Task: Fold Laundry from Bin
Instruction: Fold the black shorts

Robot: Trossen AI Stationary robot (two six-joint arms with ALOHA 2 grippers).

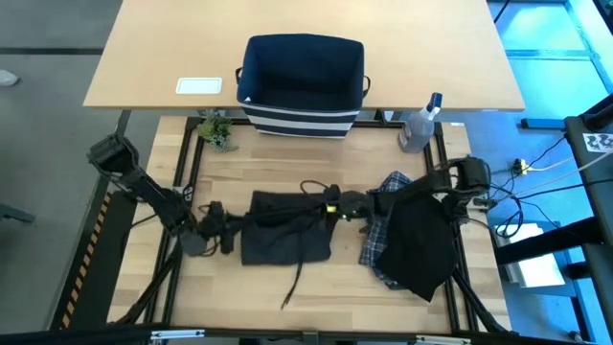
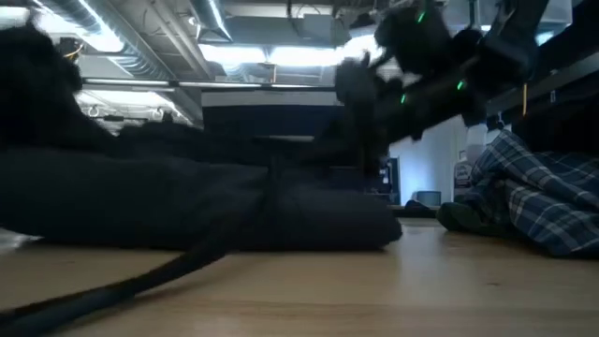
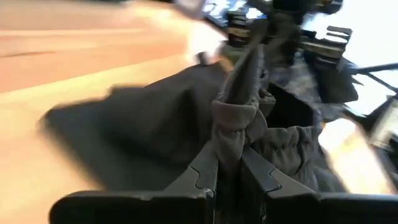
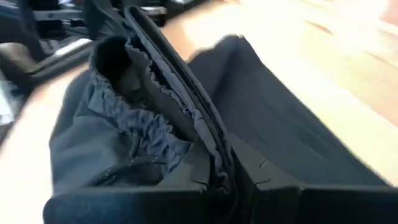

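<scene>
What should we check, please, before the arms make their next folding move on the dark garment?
1. Left tool shut on the dark olive-green garment: ok.
2. Right tool shut on its gathered edge: ok.
3. Garment out of the bin, lying on the table: ok.
4. Plaid shirt and black garment lie beside it, apart: ok.
5. Garment flat, wrinkle-free: not ok, bunched at both tools.
6. Spray bottle clear of arms: ok.

Hidden, cropped or unclear:
- Plaid shirt [image 1: 383,216]: mostly covered by the black garment [image 1: 419,240] beside the right end effector [image 1: 337,207].
- Dark olive-green garment [image 2: 187,201]: cut off by the low view's edge.
- Both wrist views: surroundings beyond each end effector smeared, unreadable.
- Bin [image 1: 303,84]: interior too dark to judge.
</scene>
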